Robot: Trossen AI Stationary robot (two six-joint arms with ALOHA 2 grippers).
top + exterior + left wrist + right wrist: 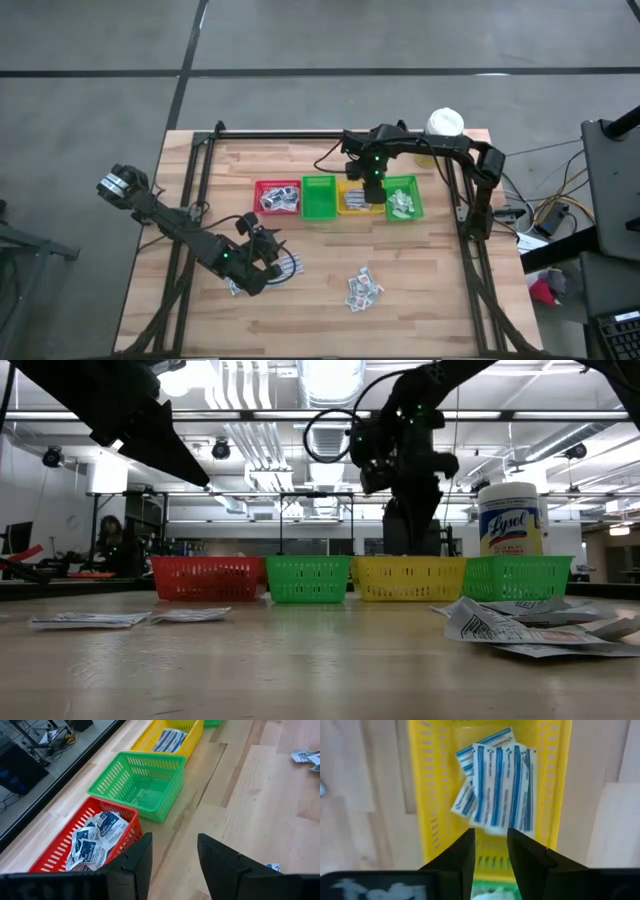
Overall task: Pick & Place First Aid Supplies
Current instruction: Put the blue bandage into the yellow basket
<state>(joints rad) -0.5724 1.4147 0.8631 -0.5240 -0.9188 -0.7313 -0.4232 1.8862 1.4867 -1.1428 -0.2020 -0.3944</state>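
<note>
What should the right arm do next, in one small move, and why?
Probably lift straight up. The right gripper hangs open over the yellow bin, nothing between its fingers, and blue-striped packets lie inside, so the drop looks done. Loose packets wait on the table.

bright overhead lights, soft shadows, wrist blur

Pale wood table (pixel 430 290), perforated, seemingly plastic yellow bin (pixel 427 795)

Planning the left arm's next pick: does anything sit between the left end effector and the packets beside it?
Nothing visible does. The left end effector, open, hangs right beside the loose packets, with only bare table around them.
</note>
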